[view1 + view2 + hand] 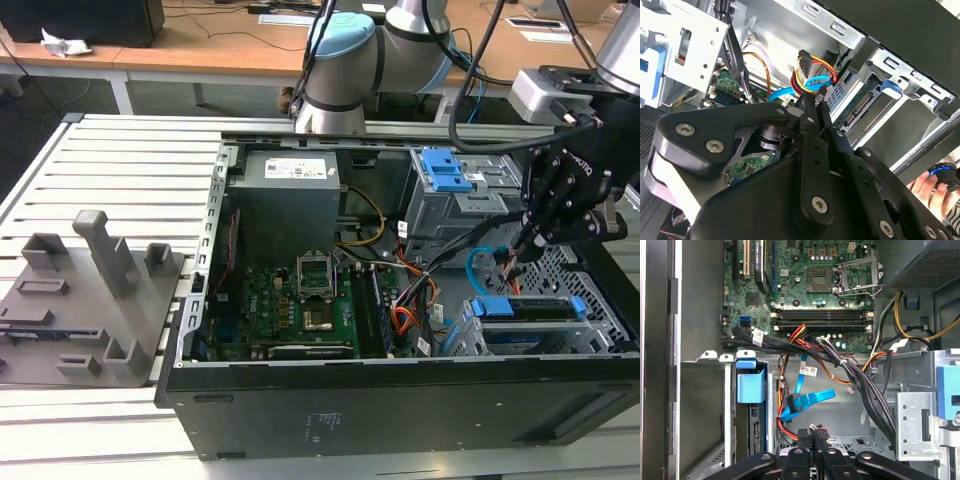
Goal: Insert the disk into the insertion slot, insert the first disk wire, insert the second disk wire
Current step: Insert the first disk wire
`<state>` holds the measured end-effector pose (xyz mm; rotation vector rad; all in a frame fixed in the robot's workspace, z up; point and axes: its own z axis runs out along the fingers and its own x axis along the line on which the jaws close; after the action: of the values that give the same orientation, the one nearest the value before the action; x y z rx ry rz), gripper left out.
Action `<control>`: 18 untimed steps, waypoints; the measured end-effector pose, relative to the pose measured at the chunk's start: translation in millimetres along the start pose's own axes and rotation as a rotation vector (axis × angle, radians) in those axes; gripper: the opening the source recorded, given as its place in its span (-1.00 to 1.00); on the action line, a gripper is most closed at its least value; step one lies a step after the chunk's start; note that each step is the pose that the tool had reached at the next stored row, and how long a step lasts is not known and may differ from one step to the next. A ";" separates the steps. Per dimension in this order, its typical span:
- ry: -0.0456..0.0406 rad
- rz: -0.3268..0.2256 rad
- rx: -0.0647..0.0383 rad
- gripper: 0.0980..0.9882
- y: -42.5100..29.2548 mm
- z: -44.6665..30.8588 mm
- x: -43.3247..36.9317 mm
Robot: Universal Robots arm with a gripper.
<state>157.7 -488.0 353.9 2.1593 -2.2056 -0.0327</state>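
The disk (530,308) is already in its slot (462,338), at the corner of the case nearest the exterior view's right. In the first wrist view its blue carrier (751,387) sits flush in the bay. In the second wrist view its rear socket edge (860,107) faces out of the metal cage (900,65).

So I judge I'm on the first wire. My gripper (522,238) hangs just above the cage, with its fingers (805,440) drawn together. They seem to pinch a small dark plug (816,430) from the red-and-yellow wire bundle (812,67), though I can't be certain of that grip.

The blue flat cable (807,401) lies loose beside the bundle, not plugged into the disk.

Seating a plug calls for squaring it to that socket edge and keeping the loose wires out of the gap.

Further out is the green motherboard (805,285).
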 end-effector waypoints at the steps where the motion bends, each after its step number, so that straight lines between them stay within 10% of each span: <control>1: 0.0000 0.000 0.000 -0.86 0.0 0.0 1.7; 18: -0.0001 0.000 0.000 -0.86 -0.4 0.6 21.7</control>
<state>157.6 -509.7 353.7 2.1593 -2.2057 -0.0328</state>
